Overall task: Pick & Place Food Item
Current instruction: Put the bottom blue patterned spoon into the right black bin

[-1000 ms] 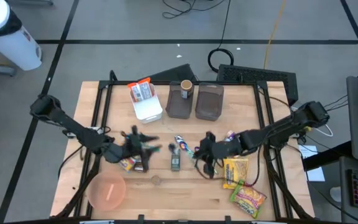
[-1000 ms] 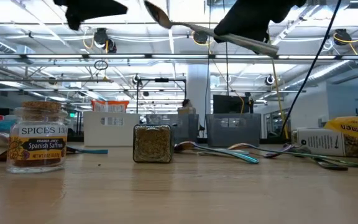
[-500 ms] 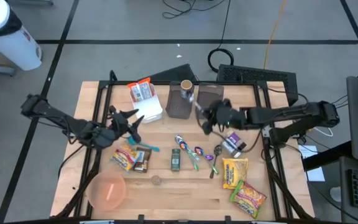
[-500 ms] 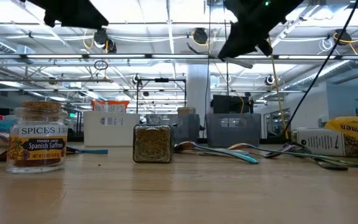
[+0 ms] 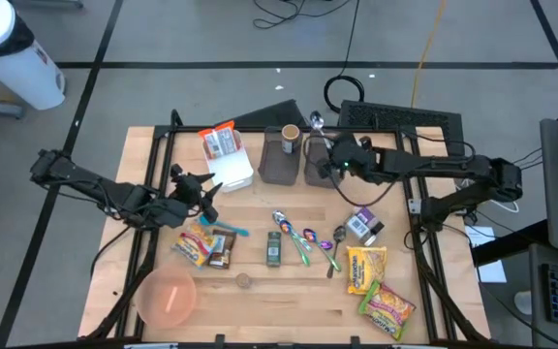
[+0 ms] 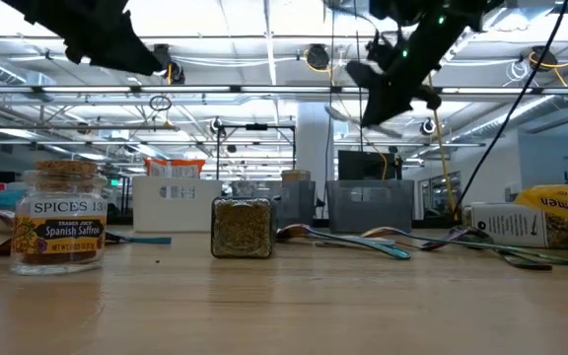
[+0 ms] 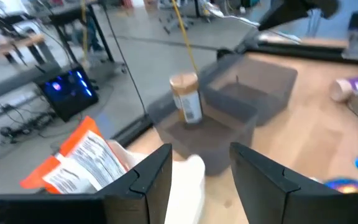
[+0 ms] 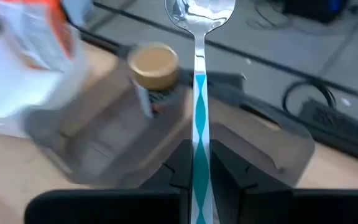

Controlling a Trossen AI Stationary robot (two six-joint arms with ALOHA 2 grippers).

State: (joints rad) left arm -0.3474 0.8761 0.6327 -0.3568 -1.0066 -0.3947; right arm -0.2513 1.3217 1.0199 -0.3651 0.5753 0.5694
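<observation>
The right gripper (image 5: 334,162) hangs above the two dark bins (image 5: 325,160) at the back of the worktop (image 5: 289,301), its fingers (image 8: 178,168) closed on one spoon (image 8: 199,74) with a teal patterned handle, bowl pointing away past the bins. One jar (image 5: 291,137) with a tan lid stands in the left bin. The left gripper (image 5: 201,190) hovers beside the one white container (image 5: 232,173), fingers (image 7: 154,177) open and empty. Two spice jars (image 6: 60,229) stand near the front, and two yellow food packets (image 5: 366,268) lie at the right.
</observation>
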